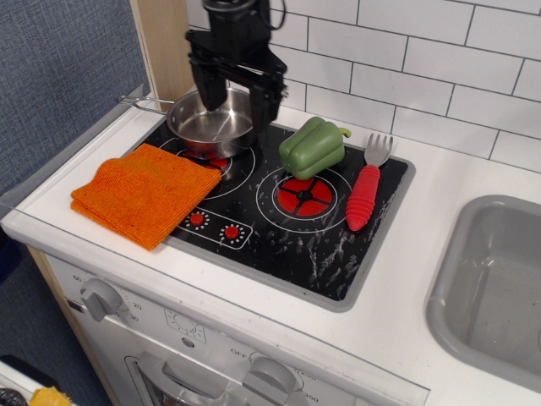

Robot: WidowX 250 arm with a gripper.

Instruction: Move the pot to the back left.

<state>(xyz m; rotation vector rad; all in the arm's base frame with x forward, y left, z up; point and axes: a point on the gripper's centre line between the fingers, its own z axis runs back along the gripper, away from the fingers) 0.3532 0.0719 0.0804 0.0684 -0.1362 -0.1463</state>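
The pot (207, 127) is a small shiny steel saucepan on the back left burner of the black stove top (296, 228). Its thin wire handle (145, 102) points left. My gripper (238, 103) is black and open, hanging over the pot's far rim. One finger (208, 91) is over the inside of the pot and the other is at the right rim. The jaws straddle the pot's right side without closing on it.
An orange cloth (145, 193) lies at the front left, overlapping the stove. A green pepper (313, 147) sits by the right burner. A red-handled fork (366, 186) lies at the stove's right. A grey sink (499, 288) is at the far right. A tiled wall is behind.
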